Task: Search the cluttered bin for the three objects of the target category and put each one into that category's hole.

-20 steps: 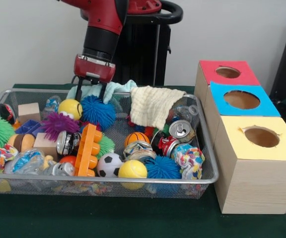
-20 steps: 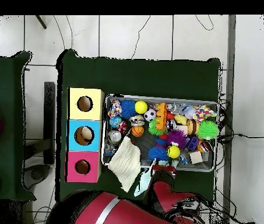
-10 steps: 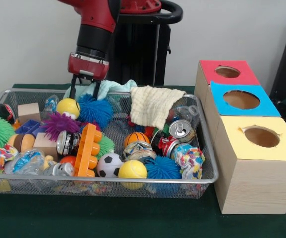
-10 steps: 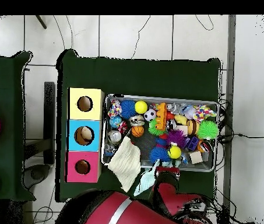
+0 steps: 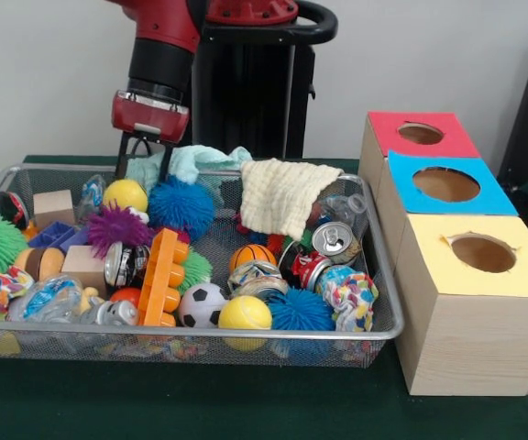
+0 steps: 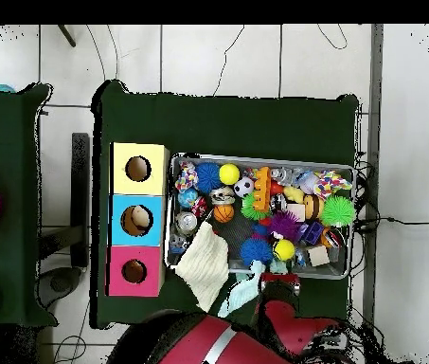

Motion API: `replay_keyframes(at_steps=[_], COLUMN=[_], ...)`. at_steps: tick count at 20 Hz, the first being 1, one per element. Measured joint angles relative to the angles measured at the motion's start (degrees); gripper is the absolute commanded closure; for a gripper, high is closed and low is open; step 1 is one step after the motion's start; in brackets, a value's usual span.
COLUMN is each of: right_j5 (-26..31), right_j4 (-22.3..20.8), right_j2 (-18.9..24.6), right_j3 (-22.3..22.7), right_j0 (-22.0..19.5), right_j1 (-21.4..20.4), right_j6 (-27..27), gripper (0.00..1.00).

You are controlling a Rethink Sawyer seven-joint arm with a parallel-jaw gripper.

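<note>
Currently end effector hangs open and empty over the wire bin's far rim, just above the yellow ball and teal cloth. Three holed boxes stand beside the bin.

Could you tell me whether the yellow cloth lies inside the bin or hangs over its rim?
Both: the yellow cloth is draped over the bin's far rim, part inside, part outside.

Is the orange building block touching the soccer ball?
Touching. In the front view, the orange building block's lower end presses right against the soccer ball, with no gap showing between them.
</note>
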Motion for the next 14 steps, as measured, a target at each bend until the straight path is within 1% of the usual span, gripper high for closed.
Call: replay_keyframes(at_steps=[8,11,14], right_j5=[0.0,0.0,0.0], right_j4=[-5.0,-6.5,-7.0], right_j2=[0.3,0.5,0.8], right_j3=[-2.1,-2.5,-2.6], right_j0=[-3.3,-4.6,-5.2], right_j1=[-2.0,-3.0,-3.5], right_j6=[0.0,0.0,0.0], gripper=[0.00,0.00,0.00])
